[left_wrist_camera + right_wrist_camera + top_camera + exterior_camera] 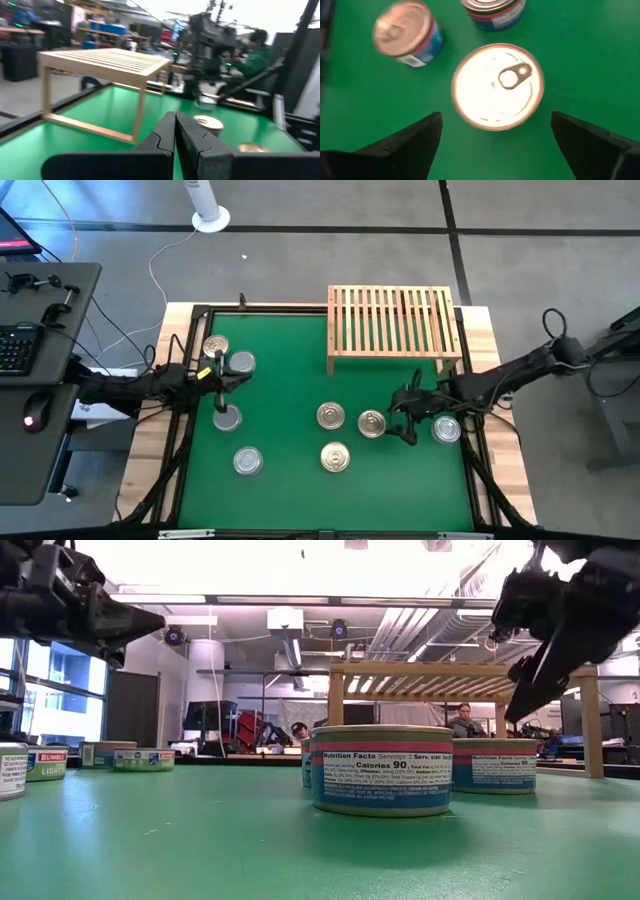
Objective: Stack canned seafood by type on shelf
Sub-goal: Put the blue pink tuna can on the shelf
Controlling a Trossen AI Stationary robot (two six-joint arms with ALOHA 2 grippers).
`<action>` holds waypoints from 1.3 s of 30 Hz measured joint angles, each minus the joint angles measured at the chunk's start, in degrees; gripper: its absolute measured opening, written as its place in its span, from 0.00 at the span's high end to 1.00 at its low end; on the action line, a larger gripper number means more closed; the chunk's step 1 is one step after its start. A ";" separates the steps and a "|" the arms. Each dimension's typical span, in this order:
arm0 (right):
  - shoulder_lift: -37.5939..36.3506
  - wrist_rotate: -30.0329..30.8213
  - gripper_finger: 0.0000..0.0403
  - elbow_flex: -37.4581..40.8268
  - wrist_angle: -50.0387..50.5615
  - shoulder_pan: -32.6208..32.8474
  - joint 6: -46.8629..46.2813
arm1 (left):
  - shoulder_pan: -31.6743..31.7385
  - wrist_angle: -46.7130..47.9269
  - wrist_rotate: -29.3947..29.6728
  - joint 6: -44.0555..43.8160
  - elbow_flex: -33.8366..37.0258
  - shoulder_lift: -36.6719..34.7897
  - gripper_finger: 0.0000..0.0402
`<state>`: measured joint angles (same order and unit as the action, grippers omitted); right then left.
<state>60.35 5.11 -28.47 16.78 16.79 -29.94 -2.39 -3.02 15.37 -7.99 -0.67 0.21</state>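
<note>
the tin nearest the low camera [380,770] sits on the green mat [290,380], label facing out, with nothing stacked on it.

the shelf [390,325] stands at the far edge, right of centre, and its slatted top is bare. so as i judge it, the stacking has not begun: none of the canned seafood is on the shelf and all of it is left to do.

my right claw [496,120] hangs at the right side of the mat, near the front of the shelf. its fingers are spread wide and hold nothing. the tin below it [497,85] lies between them, clear of both. my left claw [218,376] waits over the left side, closed tight and empty, among the four tins there.

the eight tins are scattered singly: four on the left, three near the middle, one at the right edge. gold and silver lids are not sorted.

only the high view counts all eight; it and my left wrist view show the shelf top bare. only the low view shows the labels, and that both claws are up off the mat. only my right wrist view shows the pull tab and the gap on each side of that tin. my left wrist view shows the shelf's legs.
</note>
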 joint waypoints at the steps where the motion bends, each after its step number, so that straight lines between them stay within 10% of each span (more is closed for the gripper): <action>1: 0.32 1.92 0.08 0.85 -1.42 1.14 0.28 | 0.00 -0.03 0.97 0.18 0.00 0.00 1.00; 8: 0.49 15.31 0.08 11.85 -17.93 8.73 -3.52 | 0.00 -0.12 3.15 0.15 0.00 0.00 1.00; 19: 7.33 18.65 0.08 24.19 -45.08 10.65 5.48 | 0.00 -0.12 3.44 0.15 0.00 0.09 1.00; 39: 36.00 15.01 0.08 10.97 -64.23 9.08 18.79 | 0.00 -0.12 3.46 -0.38 0.00 0.13 1.00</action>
<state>96.35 20.13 -17.50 -47.46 25.87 -11.15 -2.39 -3.13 18.83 -8.37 -0.67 0.34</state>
